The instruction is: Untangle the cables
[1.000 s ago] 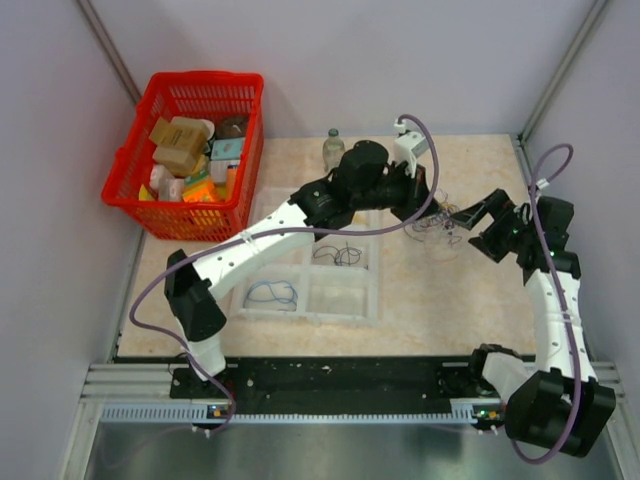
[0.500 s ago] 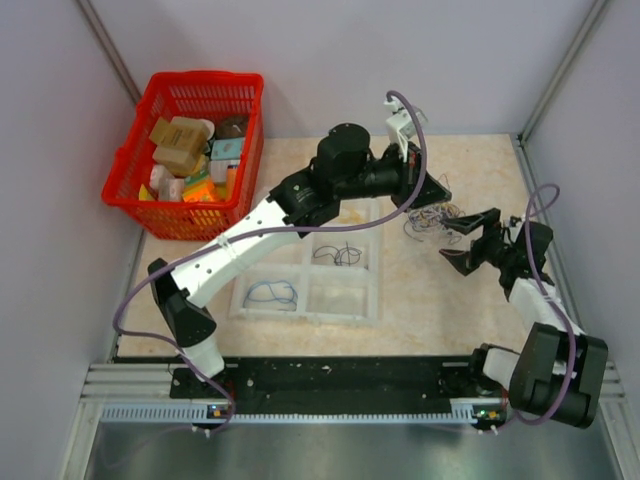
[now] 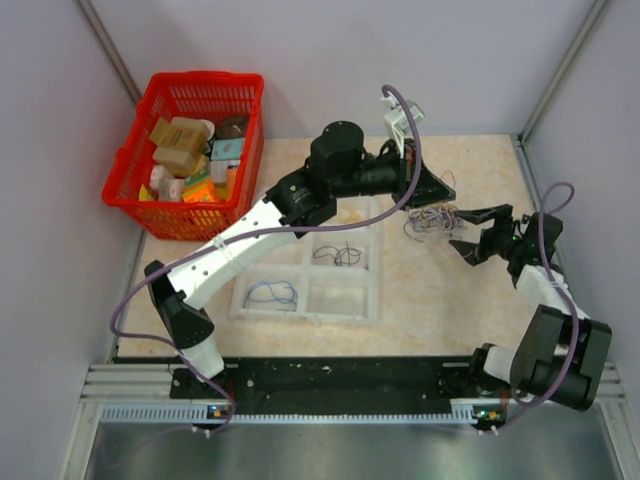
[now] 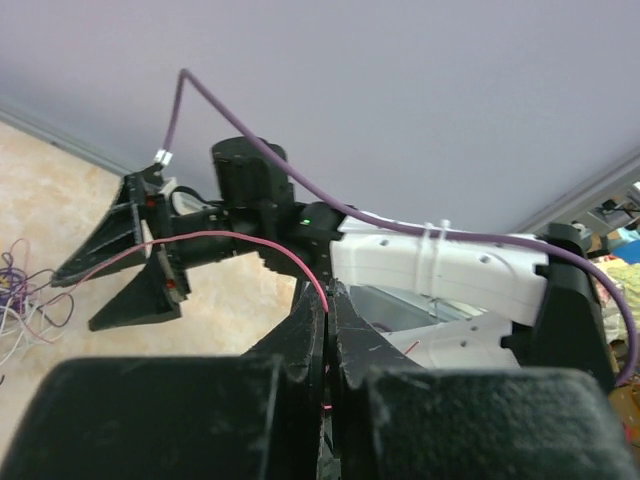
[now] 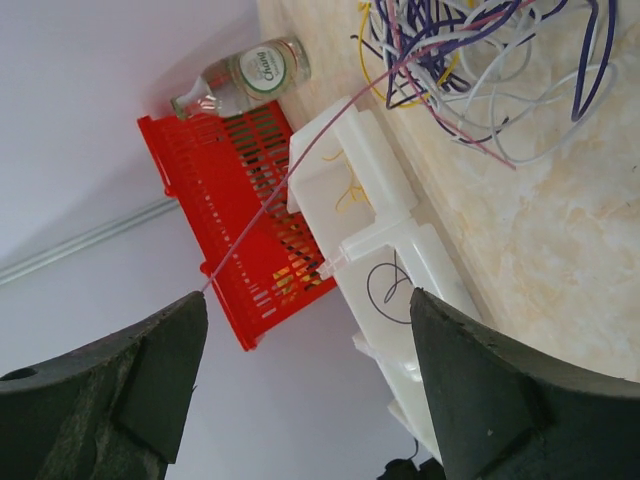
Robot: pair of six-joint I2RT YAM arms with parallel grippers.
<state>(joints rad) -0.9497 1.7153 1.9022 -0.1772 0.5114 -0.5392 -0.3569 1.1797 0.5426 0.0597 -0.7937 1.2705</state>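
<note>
The cables lie as a small tangle of purple, white and yellow loops on the table right of centre; the right wrist view has them at the top. My left gripper is raised just behind the tangle and shut on a pink strand that runs in a slack arc down to the bunch. My right gripper stands open at the tangle's right side with nothing between its fingers. The pink strand crosses that view and ends at the tip of one finger.
A white compartment tray holds a blue loop and a dark loop. A red basket full of boxes stands at the back left. A glass bottle is behind the tray.
My left gripper has drawn back and up from the tangle with the pink strand slack. My right arm swung down, then came back in beside the bunch, its jaws a little narrower.
</note>
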